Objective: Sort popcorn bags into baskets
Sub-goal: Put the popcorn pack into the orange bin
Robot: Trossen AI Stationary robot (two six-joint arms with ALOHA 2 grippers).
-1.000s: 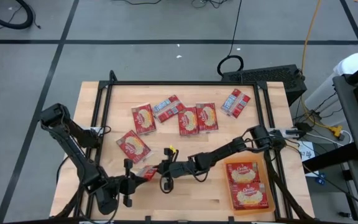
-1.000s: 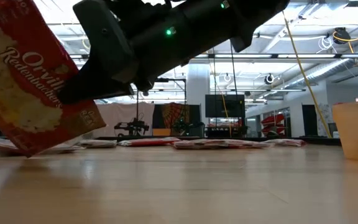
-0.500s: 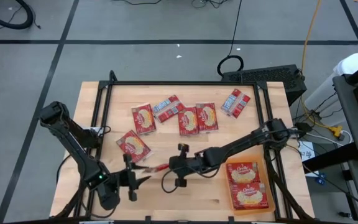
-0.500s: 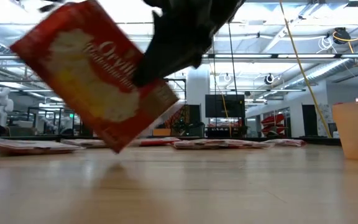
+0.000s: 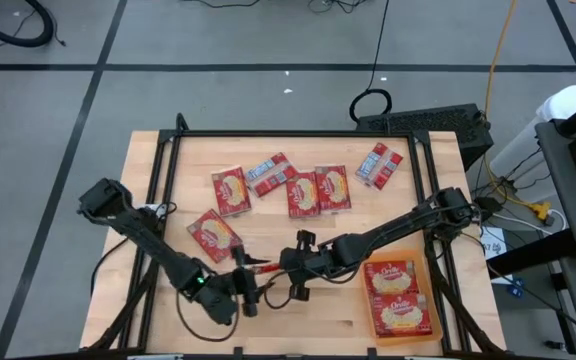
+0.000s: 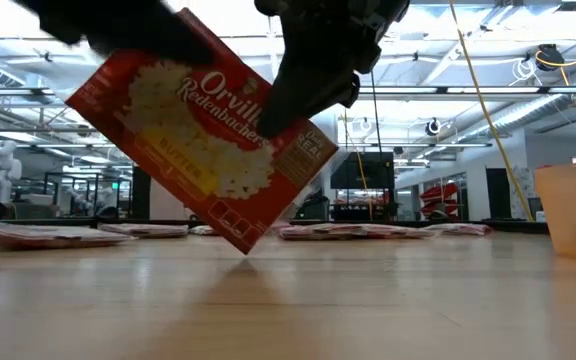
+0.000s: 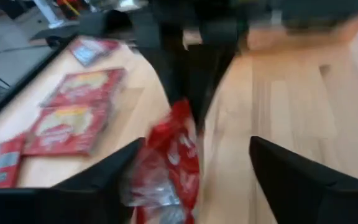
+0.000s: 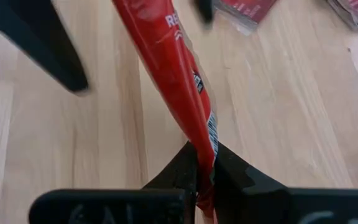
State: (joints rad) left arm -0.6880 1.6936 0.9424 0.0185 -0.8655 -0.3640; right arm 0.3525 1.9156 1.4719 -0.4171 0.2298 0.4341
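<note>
Wooden surface [image 5: 388, 215] under both arms: my right hand [image 5: 280, 266] pinches a flat red popcorn bag [image 6: 203, 130] by its edge, clear of the boards, printed "Orville Redenbacher's" and "BUTTER". My left hand [image 5: 246, 293] gapes open beside it, gripping nothing.

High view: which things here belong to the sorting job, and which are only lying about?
Job:
- loose popcorn bags on the table
- one bag held in the right gripper, jaws shut on it
- left gripper, jaws open, beside that bag
- orange basket with bags inside

Lying about:
- black cable on the floor
- black frame around the table
</note>
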